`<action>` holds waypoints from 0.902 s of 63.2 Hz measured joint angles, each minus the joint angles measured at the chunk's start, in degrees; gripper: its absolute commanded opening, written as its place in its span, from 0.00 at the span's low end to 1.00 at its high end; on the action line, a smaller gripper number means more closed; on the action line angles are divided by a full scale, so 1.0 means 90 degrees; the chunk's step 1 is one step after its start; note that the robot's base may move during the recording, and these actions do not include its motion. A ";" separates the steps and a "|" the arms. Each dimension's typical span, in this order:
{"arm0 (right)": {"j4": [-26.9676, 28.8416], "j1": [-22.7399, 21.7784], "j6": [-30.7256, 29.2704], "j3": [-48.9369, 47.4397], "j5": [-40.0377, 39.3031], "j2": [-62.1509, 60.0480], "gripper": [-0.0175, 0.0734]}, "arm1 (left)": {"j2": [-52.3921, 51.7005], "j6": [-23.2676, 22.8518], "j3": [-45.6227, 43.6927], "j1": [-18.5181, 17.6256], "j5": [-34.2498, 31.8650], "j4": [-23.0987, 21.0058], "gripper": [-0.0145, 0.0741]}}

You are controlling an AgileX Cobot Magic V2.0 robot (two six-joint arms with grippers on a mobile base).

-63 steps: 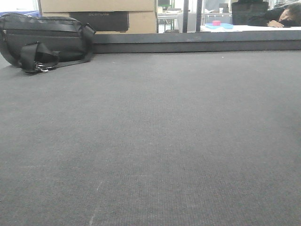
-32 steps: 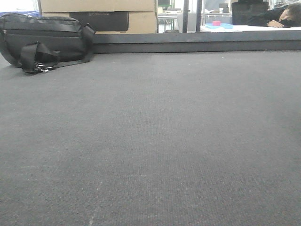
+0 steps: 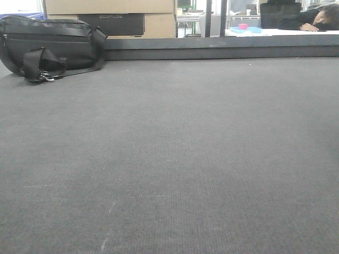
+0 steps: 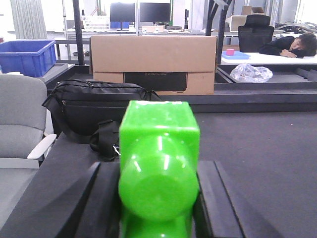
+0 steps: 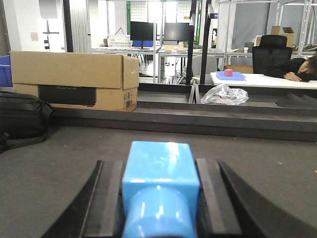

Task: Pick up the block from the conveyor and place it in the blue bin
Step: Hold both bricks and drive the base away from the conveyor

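Green and shiny, the plastic block (image 4: 158,144) sits squeezed between the two black fingers of my left gripper (image 4: 157,198). My right gripper (image 5: 159,198) is closed on a light blue plastic block (image 5: 161,166) the same way. Both blocks are over the wide dark grey woven conveyor (image 3: 169,159). The big bright blue plastic bin (image 4: 27,57) stands far off on my left, behind a soft black bag (image 4: 94,106).

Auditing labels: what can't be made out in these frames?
- Left wrist: green block in left hand, underside cut by bottom edge.
- Right wrist: blue block in right hand, same.
- Left wrist: inside of blue bin, hidden by its wall.
- Front view: hands and blocks out of frame.
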 measured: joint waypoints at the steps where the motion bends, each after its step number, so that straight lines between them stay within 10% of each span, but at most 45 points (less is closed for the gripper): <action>1: 0.0000 0.0000 0.0000 0.0000 0.0000 0.0000 0.02 | 0.0000 0.0000 0.0000 0.0000 0.0000 0.0000 0.04; 57: 0.0000 0.0000 0.0000 0.0000 0.0000 0.0000 0.02 | -0.0015 0.0000 0.0000 0.0000 0.0000 0.0000 0.04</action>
